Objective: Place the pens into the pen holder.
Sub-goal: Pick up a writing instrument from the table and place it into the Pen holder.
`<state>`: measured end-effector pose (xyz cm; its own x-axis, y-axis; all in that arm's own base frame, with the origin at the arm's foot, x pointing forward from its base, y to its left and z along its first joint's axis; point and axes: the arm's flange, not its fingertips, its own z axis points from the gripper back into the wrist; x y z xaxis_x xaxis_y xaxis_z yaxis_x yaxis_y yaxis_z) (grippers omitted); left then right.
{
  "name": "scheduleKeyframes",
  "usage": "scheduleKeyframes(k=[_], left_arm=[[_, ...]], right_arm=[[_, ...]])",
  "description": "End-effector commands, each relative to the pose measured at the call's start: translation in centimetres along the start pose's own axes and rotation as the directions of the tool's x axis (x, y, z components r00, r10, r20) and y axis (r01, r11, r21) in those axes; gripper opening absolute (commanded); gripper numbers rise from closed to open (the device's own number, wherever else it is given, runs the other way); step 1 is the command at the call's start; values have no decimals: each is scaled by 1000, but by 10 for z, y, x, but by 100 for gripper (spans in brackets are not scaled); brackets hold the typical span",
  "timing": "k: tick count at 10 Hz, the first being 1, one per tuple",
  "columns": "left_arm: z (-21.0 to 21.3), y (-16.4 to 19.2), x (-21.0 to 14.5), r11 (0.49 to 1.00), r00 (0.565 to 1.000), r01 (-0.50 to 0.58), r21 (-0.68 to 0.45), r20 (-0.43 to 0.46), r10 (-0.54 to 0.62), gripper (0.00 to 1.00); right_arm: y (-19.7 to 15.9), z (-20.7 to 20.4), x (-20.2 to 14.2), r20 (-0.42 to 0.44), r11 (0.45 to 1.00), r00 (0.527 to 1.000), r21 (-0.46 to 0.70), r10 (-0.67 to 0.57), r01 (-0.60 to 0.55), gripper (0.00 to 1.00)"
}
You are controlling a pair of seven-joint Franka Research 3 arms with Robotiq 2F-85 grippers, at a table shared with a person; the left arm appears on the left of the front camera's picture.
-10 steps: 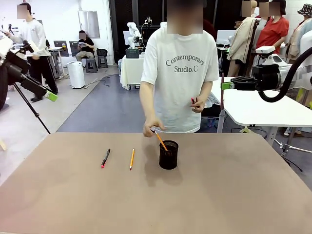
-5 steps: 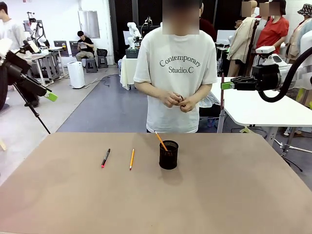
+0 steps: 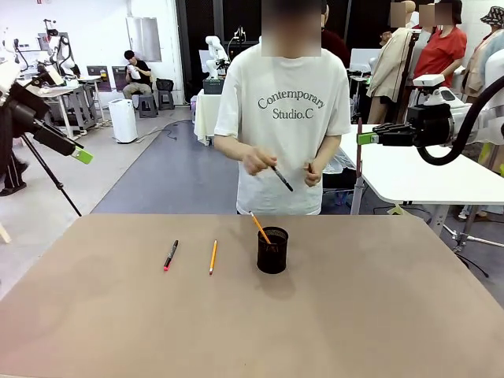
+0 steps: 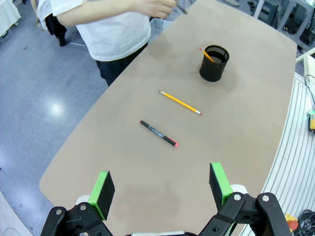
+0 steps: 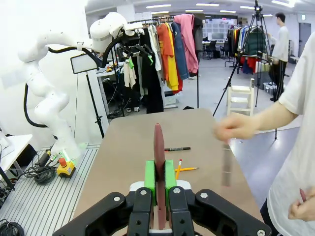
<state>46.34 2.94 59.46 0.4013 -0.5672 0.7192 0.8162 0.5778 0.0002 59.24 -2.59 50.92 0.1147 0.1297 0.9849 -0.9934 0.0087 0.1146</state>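
The black mesh pen holder stands mid-table with an orange pencil leaning out of it. To its left lie a yellow pencil and a black pen with a pinkish-red end; both also appear in the left wrist view, the pencil and the pen. The person's hand holds a dark pen at chest height. My right gripper is shut on an upright dark red pen, high off the table's right side. My left gripper hangs open above the table's left end.
The brown table has wide bare room in front and to the right of the holder. The person stands at its far edge. A white table lies beyond on the right, and a tripod stands on the floor at left.
The person's hand has drawn back from the holder, leaving the orange pencil in it, and now holds a dark pen in front of the chest. Neither arm has moved.
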Motion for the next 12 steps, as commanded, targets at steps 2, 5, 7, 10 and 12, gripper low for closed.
scheduleKeyframes(k=[2, 5, 7, 10, 12], left_arm=[[1, 0, 1, 1000, 1000, 5, -6, 6, -5, 100], [1, 0, 1, 1000, 1000, 5, -6, 6, -5, 100], [1, 0, 1, 1000, 1000, 5, -6, 6, -5, 100], [1, 0, 1, 1000, 1000, 5, -6, 6, -5, 100], [1, 0, 1, 1000, 1000, 5, -6, 6, -5, 100]], right_arm=[[-1, -1, 2, -5, 1000, 1000, -12, 5, -5, 0], [-1, -1, 2, -5, 1000, 1000, -12, 5, -5, 0], [-1, -1, 2, -5, 1000, 1000, -12, 5, -5, 0], [-1, -1, 2, -5, 1000, 1000, -12, 5, -5, 0], [-1, -1, 2, -5, 1000, 1000, -12, 5, -5, 0]])
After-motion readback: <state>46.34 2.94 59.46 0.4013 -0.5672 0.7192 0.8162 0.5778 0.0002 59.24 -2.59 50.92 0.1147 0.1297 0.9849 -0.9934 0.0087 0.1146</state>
